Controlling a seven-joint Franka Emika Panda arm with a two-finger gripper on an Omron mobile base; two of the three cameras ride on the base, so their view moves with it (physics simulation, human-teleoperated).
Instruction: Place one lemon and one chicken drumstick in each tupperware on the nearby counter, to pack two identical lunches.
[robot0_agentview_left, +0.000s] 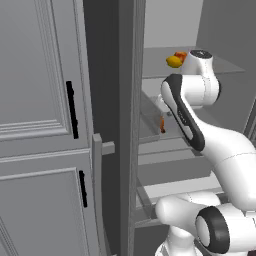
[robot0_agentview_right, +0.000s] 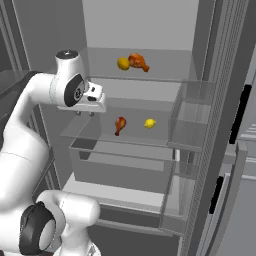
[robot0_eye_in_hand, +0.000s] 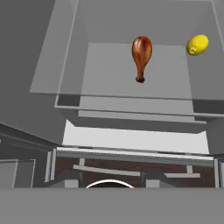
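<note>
Two glass shelves (robot0_agentview_right: 145, 137) of the open grey fridge each carry a pair of foods, and the white arm's gripper (robot0_agentview_right: 85, 113) hangs over the near left corner of the lower shelf, its fingers spread apart with nothing between them.

On that lower shelf a glossy brown chicken drumstick (robot0_agentview_right: 119, 124) lies with its fat end toward the far wall and its thin bone end pointing near. Just to its right, apart from it, sits a small yellow lemon (robot0_agentview_right: 149, 123). On the upper shelf (robot0_agentview_right: 160, 75), farther back, a second yellow lemon (robot0_agentview_right: 123, 63) rests touching or almost touching a second orange-brown drumstick (robot0_agentview_right: 138, 61).

The lower drumstick looks the easier first pick. It is probably light, firm and a little slick, and it tapers, so a grip across the thick meaty part should hold better than one on the narrow bone, which could slip or pivot. The fingers are already spread for closing on it.

The lemons are likely light, stiff and rounded. They could roll on smooth glass, so a hold straight across the middle seems safest.
</note>
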